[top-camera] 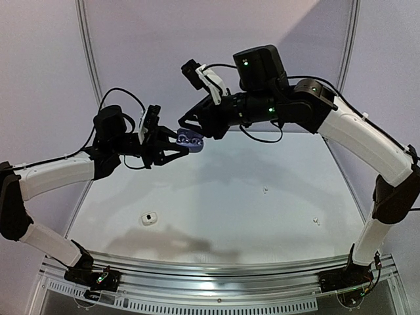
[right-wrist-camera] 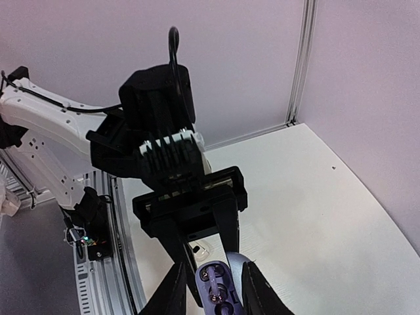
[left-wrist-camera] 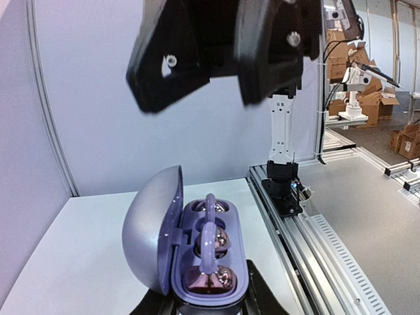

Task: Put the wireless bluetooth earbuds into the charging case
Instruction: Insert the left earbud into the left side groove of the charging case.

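My left gripper [top-camera: 184, 145] is shut on the base of an open purple charging case [left-wrist-camera: 209, 252] and holds it up in the air, lid [left-wrist-camera: 152, 230] swung to the back. Two dark purple earbuds [left-wrist-camera: 210, 243] lie in its wells, stems along the middle. My right gripper [top-camera: 187, 123] hovers just above the case, jaws open with nothing between them. In the right wrist view its fingers [right-wrist-camera: 252, 289] flank the case [right-wrist-camera: 220, 292] without touching it. Two tiny white earbuds [top-camera: 265, 190] [top-camera: 315, 221] lie on the table to the right.
A white charging case [top-camera: 149, 218] sits open on the white table [top-camera: 230, 210] at the near left, also visible below the left gripper in the right wrist view [right-wrist-camera: 200, 248]. Metal rails [top-camera: 216, 269] run along the near edge. Pale walls enclose the back and sides.
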Robot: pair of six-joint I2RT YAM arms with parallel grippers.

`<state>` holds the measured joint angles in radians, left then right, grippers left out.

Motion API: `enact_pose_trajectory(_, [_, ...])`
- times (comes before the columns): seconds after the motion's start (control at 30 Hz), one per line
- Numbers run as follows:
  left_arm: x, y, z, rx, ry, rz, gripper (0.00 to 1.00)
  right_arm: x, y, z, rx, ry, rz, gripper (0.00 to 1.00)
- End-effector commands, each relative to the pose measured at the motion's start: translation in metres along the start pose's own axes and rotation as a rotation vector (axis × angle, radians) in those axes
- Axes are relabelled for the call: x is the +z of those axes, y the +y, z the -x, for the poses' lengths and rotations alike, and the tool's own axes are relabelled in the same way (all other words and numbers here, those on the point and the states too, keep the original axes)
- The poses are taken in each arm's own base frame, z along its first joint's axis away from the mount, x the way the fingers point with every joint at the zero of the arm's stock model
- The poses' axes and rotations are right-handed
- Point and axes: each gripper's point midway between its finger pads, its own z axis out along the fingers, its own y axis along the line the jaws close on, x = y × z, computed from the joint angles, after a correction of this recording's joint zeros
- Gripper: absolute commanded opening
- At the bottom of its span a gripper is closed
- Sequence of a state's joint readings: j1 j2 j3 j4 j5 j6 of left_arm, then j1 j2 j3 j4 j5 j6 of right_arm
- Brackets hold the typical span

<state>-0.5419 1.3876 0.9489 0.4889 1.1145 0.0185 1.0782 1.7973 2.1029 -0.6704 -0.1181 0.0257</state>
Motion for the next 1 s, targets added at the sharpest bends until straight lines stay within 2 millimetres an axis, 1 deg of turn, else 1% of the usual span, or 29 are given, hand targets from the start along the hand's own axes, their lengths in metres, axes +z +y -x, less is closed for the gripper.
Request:
enact_pose_trajectory(0.0, [0.003,-0.02,0.0,0.008,-0.002,-0.055,0.0,-0.036,0.017,0.027,0.001,-0.067,0.044,0.29])
enact_pose_trajectory(0.07, [0.004,-0.024,-0.002,0.007,0.002,-0.061,0.0,-0.038,0.021,0.021,0.002,-0.042,0.054,0.28])
enact_pose_trajectory(0.13, [0.004,-0.027,-0.003,0.014,0.002,-0.064,0.0,-0.035,0.028,0.008,-0.006,0.004,0.066,0.27])
enact_pose_trajectory(0.23, [0.004,-0.032,-0.006,0.027,0.007,-0.078,0.0,-0.032,0.042,-0.013,-0.079,0.067,0.089,0.27])
enact_pose_trajectory(0.27, [0.005,-0.034,-0.007,0.034,0.009,-0.083,0.0,-0.033,0.046,-0.018,-0.099,0.078,0.101,0.27])
enact_pose_trajectory(0.4, [0.012,-0.042,-0.015,0.054,0.032,-0.089,0.0,-0.039,0.045,-0.026,-0.091,0.104,0.084,0.24])
enact_pose_trajectory(0.47, [0.015,-0.05,-0.024,0.079,0.054,-0.096,0.0,-0.038,0.044,-0.036,-0.098,0.142,0.039,0.23])
enact_pose_trajectory(0.5, [0.017,-0.055,-0.028,0.094,0.059,-0.103,0.0,-0.038,0.045,-0.041,-0.126,0.162,0.018,0.23])
enact_pose_trajectory(0.53, [0.018,-0.059,-0.032,0.107,0.061,-0.109,0.0,-0.038,0.051,-0.046,-0.153,0.179,0.021,0.23])
enact_pose_trajectory(0.57, [0.019,-0.063,-0.035,0.109,0.061,-0.115,0.0,-0.036,0.052,-0.05,-0.187,0.19,-0.001,0.23])
enact_pose_trajectory(0.63, [0.02,-0.065,-0.038,0.084,0.057,-0.119,0.0,-0.033,0.059,-0.054,-0.219,0.188,-0.002,0.24])
enact_pose_trajectory(0.7, [0.022,-0.068,-0.041,0.08,0.049,-0.124,0.0,-0.033,0.062,-0.056,-0.213,0.175,-0.001,0.24])
enact_pose_trajectory(0.83, [0.026,-0.07,-0.047,0.083,0.051,-0.106,0.0,-0.039,0.066,-0.059,-0.2,0.163,-0.013,0.23])
enact_pose_trajectory(0.97, [0.028,-0.07,-0.053,0.105,0.066,-0.062,0.0,-0.036,0.075,-0.077,-0.216,0.227,-0.001,0.22])
